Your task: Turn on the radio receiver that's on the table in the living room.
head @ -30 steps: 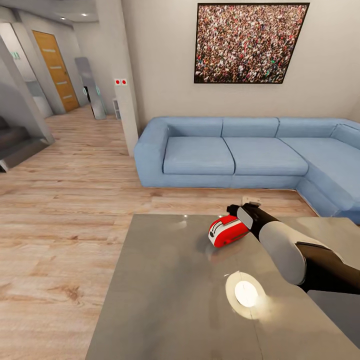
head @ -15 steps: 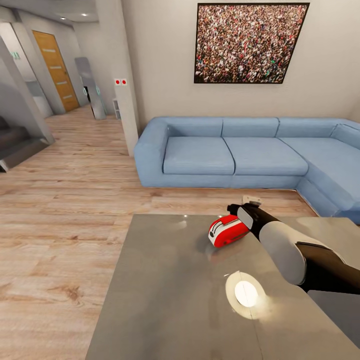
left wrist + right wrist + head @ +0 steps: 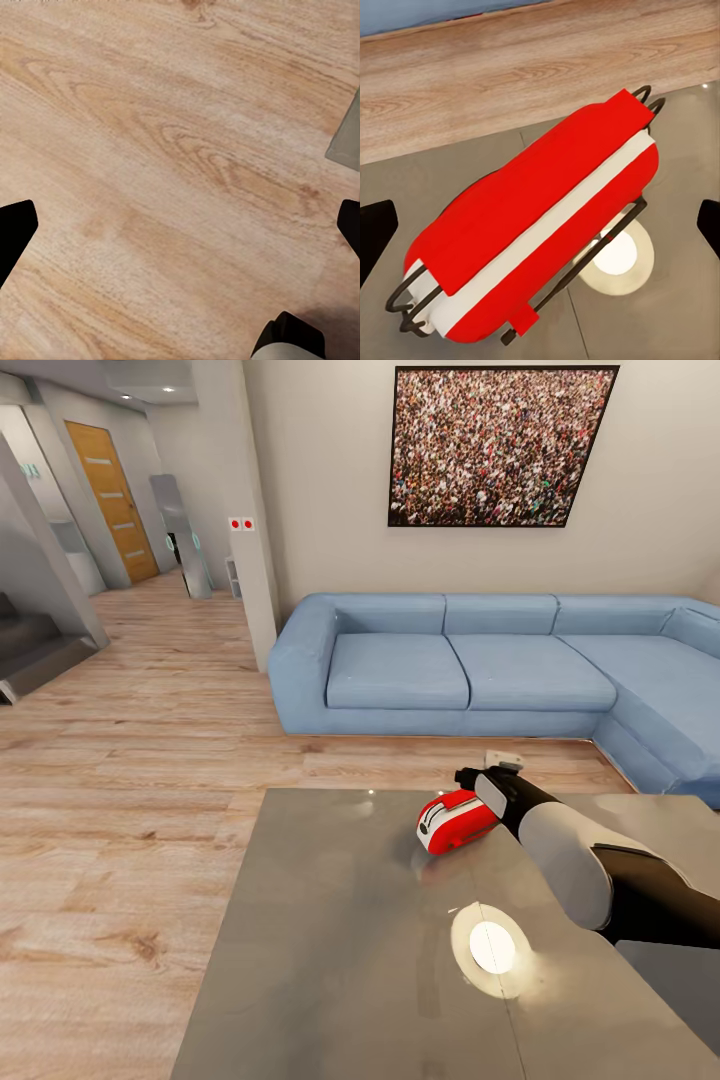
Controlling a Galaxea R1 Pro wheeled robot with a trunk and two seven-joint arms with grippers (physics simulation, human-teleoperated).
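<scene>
The radio receiver (image 3: pixel 456 822) sits on the glossy grey bench (image 3: pixel 330 960), toward the far edge, the side nearest the blue corner sofa (image 3: pixel 500 670). It is a small red box with a white band running along its length and thin dark wire loops at its ends. The right arm (image 3: pixel 570 860) reaches out over the bench, and its wrist end comes right up against the radio's far right side; from the head view I cannot tell whether it actually touches.

Seen from the right wrist, the radio receiver (image 3: pixel 536 225) lies just under the right hand (image 3: pixel 540 225), whose two dark fingertips (image 3: pixel 375 225) stand far apart at either edge of the picture, spread wide with the radio between them and touching neither. A round bright reflection (image 3: pixel 616 259) shines on the bench top right beside the radio.

The left hand (image 3: pixel 180 229) hangs over the light wood plank floor (image 3: pixel 165 150), its fingertips (image 3: pixel 15 229) likewise spread wide and holding nothing. A grey corner of the bench (image 3: pixel 346 139) shows near it.

On the beige wall above the sofa hangs a crowd picture (image 3: pixel 500 445). A wooden door (image 3: pixel 112 500) stands down the hallway.
</scene>
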